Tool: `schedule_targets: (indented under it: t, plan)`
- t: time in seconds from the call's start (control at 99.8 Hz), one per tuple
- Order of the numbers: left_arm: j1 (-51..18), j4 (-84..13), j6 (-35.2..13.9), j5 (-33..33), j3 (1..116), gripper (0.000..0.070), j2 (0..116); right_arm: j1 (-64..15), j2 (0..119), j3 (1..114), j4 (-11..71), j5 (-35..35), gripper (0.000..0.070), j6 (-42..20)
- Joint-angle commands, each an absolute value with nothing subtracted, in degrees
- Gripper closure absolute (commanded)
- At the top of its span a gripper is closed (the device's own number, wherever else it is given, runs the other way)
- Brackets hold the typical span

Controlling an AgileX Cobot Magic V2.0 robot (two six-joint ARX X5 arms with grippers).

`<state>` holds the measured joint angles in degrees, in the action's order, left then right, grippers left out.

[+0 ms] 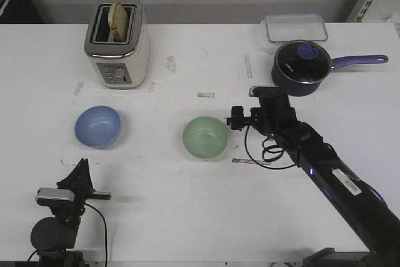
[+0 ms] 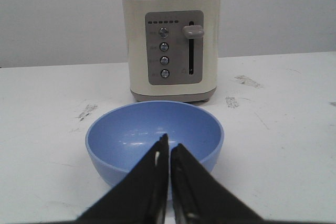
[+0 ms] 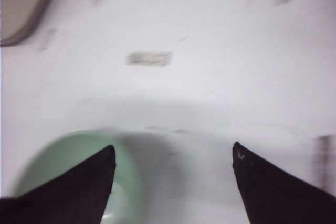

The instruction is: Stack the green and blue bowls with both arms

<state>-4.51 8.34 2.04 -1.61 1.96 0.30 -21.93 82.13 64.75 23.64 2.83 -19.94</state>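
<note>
Worktop [image 1: 187,217]: white and scuffed, carrying both bowls well apart.
Right arm [image 1: 325,167]: reaches in from the right side; clearly the nearer arm to the green bowl.
Blue bowl [image 1: 97,125]: upright, left of centre, straight ahead of the left gripper [image 2: 169,148], whose fingers are pressed together.
Green bowl [image 1: 205,136]: upright at centre, just left of the right gripper [image 3: 173,153].
Right gripper: jaws spread wide, one finger over the bowl's rim, nothing held yet.

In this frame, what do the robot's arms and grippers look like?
Both arms are black. The right arm carries loose looped black cables and a small white label. The left arm has a grey-silver wrist block. The left gripper and right gripper have narrow, tapering black fingers.
</note>
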Motion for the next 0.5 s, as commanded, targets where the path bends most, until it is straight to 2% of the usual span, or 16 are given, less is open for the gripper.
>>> schedule_targets:
  t: [0.0, 0.05, 0.09, 0.19, 0.491]
  plan:
    - [-4.5, 9.1, 2.3, -1.7, 0.7, 0.0699, 0.2, -21.8, 79.8, 62.4, 21.3, 0.1, 0.0274, -13.3]
    - [-4.5, 9.1, 2.3, -1.7, 0.7, 0.0699, 0.2, -21.2, 77.6, 60.0, 19.3, -1.9, 0.0369, -11.2]
    - [-4.5, 9.1, 2.3, -1.7, 0.7, 0.0699, 0.2, -20.6, 75.9, 57.9, 17.7, -3.2, 0.0483, -9.6]
    - [-4.5, 9.1, 2.3, -1.7, 0.7, 0.0699, 0.2, -18.9, 71.7, 53.2, 14.1, -4.7, 0.0699, -6.8]
    - [-4.5, 9.1, 2.3, -1.7, 0.7, 0.0699, 0.2, -10.3, 57.3, 37.5, 2.5, -4.5, 0.07, -5.7]
